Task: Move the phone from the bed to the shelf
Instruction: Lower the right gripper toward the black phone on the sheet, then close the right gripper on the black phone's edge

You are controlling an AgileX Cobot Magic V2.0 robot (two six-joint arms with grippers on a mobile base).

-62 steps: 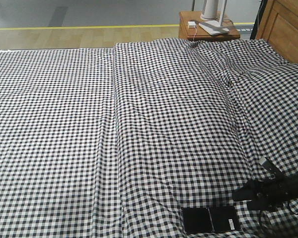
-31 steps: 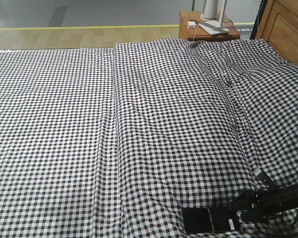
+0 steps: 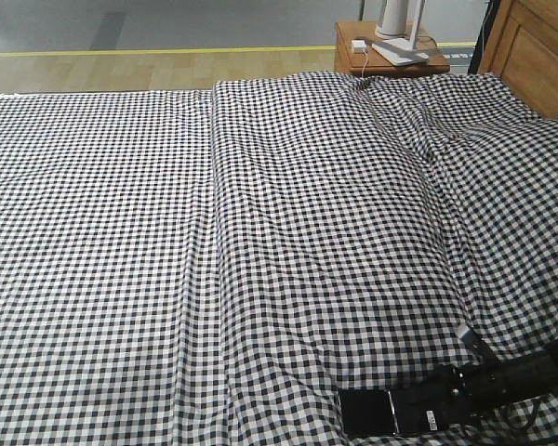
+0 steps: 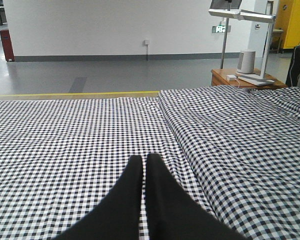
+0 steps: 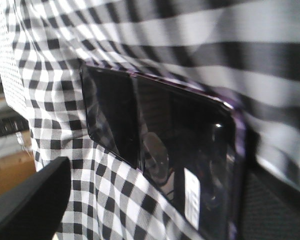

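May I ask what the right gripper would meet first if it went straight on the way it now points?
Most likely the flat glossy black foldable phone lying just ahead on the gingham bed.

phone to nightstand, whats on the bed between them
Nothing but the bed itself: its wrinkled checked sheet runs bare from the phone up to the nightstand. The front-facing view shows the whole stretch.
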